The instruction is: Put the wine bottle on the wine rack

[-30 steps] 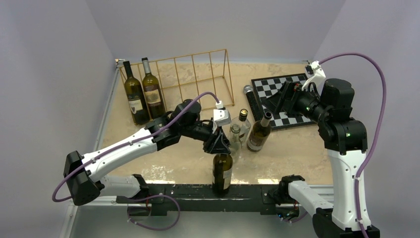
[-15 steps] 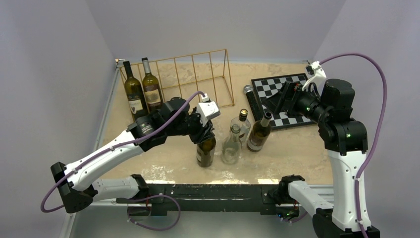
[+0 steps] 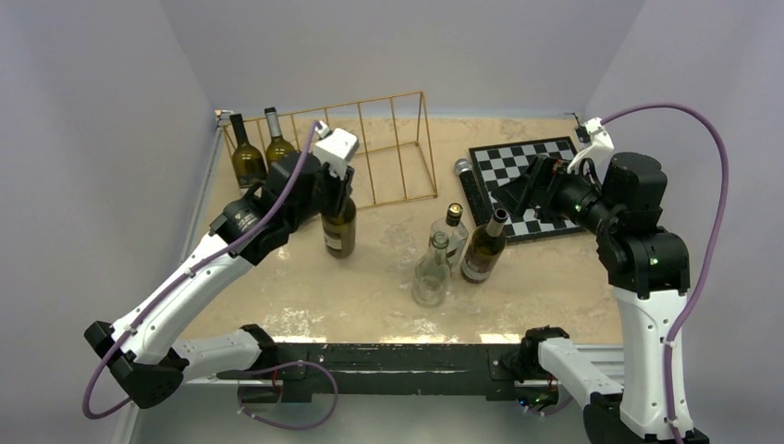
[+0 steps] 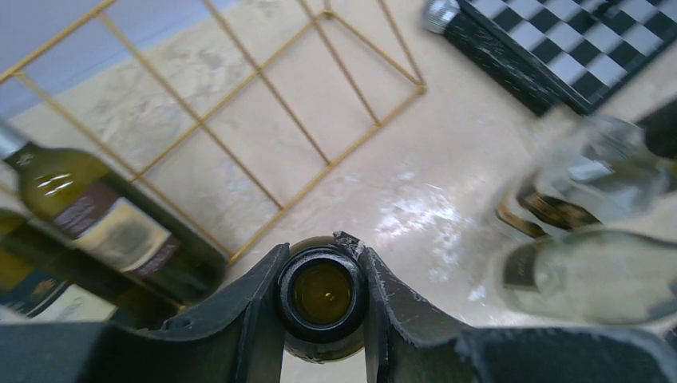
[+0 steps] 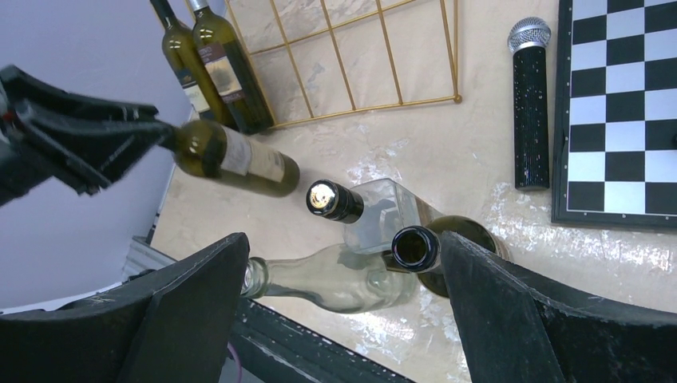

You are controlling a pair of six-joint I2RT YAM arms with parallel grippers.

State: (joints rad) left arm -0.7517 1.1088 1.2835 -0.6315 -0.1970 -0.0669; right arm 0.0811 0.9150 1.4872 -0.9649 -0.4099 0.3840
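My left gripper (image 3: 335, 192) is shut on the neck of a dark green wine bottle (image 3: 339, 229), which hangs upright just in front of the gold wire wine rack (image 3: 388, 148). In the left wrist view the fingers clamp both sides of the bottle's open mouth (image 4: 321, 294), with the rack (image 4: 263, 120) ahead. Two wine bottles (image 3: 248, 159) stand in the rack's leftmost slots. My right gripper (image 3: 532, 185) hovers open over the chessboard with nothing in it. The right wrist view shows the held bottle (image 5: 239, 159) near the rack (image 5: 375, 56).
Three bottles stand in a cluster mid-table: a clear one (image 3: 431, 273), a black-capped clear one (image 3: 453, 227) and a green one (image 3: 483, 250). A black microphone (image 3: 465, 180) lies beside the chessboard (image 3: 504, 157). Grey walls close in the left and right sides.
My left arm has carried the wine bottle from near the table's front edge back and to the left, up to the rack's front. The right arm has barely moved.
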